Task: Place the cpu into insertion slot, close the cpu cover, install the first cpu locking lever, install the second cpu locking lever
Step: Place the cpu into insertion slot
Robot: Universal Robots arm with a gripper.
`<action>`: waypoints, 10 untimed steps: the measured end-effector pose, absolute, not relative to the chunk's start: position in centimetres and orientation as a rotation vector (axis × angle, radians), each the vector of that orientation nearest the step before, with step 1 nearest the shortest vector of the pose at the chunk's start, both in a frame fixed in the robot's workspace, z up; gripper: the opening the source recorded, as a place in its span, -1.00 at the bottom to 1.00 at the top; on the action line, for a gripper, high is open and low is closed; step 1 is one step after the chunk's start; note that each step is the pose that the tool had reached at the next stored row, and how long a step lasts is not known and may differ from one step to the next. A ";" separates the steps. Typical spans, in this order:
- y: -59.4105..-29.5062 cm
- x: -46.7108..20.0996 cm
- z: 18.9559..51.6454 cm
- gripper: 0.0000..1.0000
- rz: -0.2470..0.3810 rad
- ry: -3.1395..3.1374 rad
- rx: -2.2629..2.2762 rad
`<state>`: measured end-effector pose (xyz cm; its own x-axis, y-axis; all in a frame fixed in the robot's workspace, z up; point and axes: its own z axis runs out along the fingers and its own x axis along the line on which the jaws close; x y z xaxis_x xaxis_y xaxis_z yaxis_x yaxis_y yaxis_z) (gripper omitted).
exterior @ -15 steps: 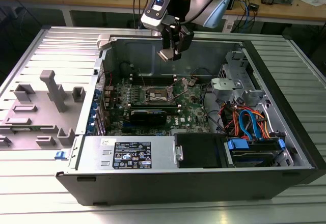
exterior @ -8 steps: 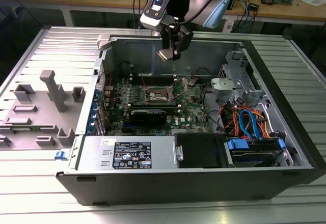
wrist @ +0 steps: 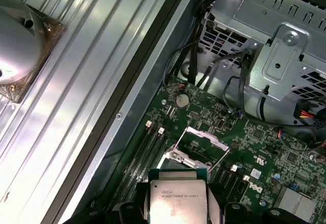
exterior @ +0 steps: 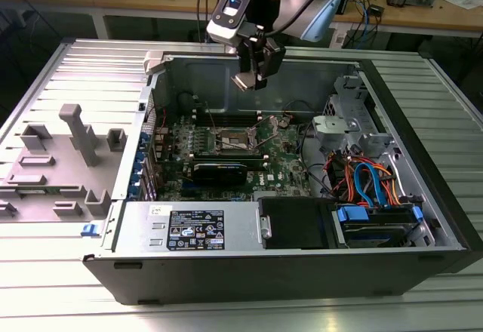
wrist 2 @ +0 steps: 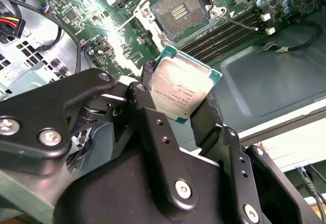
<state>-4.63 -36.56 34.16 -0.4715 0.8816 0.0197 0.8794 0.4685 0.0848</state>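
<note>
Jaws of the gripper [wrist 2: 179,95] are clamped on opposite edges of the cpu [wrist 2: 184,87], holding it tilted in the air above the green motherboard [exterior: 285,163] of the open computer case [exterior: 302,275], clear of the bare insertion slot [wrist 2: 179,11], whose cpu cover [wrist: 205,139] stands swung open.

cpu [wrist 2: 184,87]: silver-grey top, green rim | motherboard [wrist 2: 97,40]: green | claw [wrist 2: 179,93]: black

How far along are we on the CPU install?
Done: nothing is seated yet. In hand: the tool grips the cpu by its edges, above the motherboard. Left: the insertion slot is empty, the cpu cover stands open, and a locking lever is swung free, so placing, closing and both levers remain.
</note>
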 end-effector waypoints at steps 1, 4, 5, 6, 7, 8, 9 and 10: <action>-36.6 -4.6 34.2 0.08 0.129 2.669 1.601; -36.6 -4.7 34.2 0.08 0.129 2.669 1.601; -36.6 -4.7 34.2 0.08 0.129 2.668 1.602; -36.6 -4.7 34.2 0.08 0.129 2.666 1.606; -36.6 -4.7 34.2 0.08 0.129 2.663 1.610; -36.6 -4.7 34.2 0.08 0.129 2.658 1.618; -36.6 -4.7 34.2 0.08 0.129 2.650 1.630; -36.6 -4.7 34.1 0.08 0.129 2.644 1.640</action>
<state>-4.73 -36.57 34.14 -0.4449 0.8953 0.0197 0.8930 0.4419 0.0848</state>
